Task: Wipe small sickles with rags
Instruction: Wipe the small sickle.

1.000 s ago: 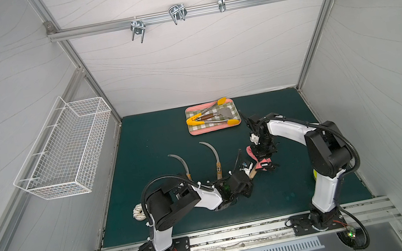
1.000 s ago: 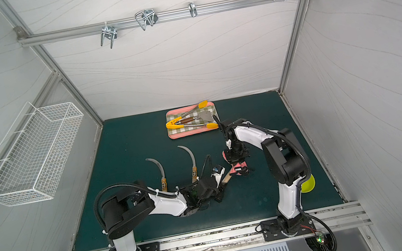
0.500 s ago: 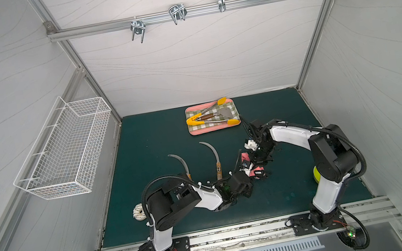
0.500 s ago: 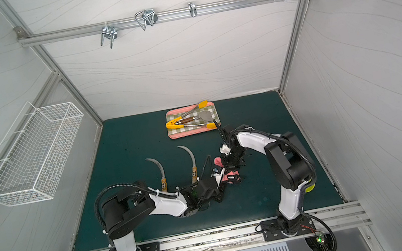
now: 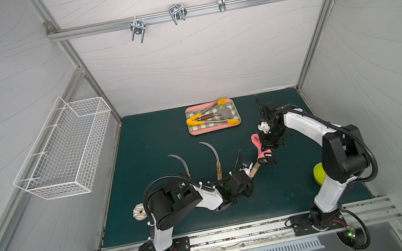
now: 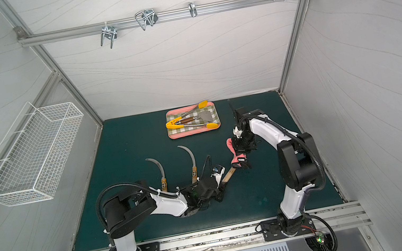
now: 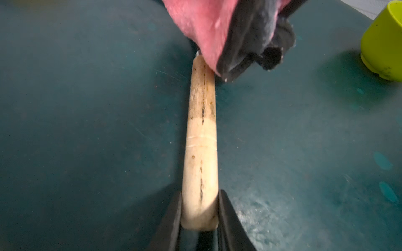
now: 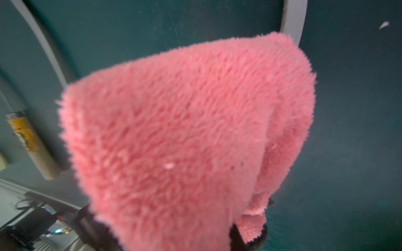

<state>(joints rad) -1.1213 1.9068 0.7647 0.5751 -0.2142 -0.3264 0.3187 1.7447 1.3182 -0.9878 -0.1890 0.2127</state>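
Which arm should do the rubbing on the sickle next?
I'd say right. The right gripper is shut on the pink rag, draped over the sickle just past its handle. The left gripper is busy clamping that handle's end.

Pink rag (image 8: 185,130), pale sickle handle (image 7: 201,152), pink-rimmed checked tray (image 5: 211,129)

The rag (image 8: 185,134) is fuzzy, long-piled pink cloth with a matt dark backing. The held sickle (image 7: 201,152) has a pale, smooth wooden handle, scuffed and stained with dark streaks, while the middle sickle (image 5: 219,168) shows a dull grey metal blade. The dark green mat (image 7: 87,130) looks matt and finely scratched.
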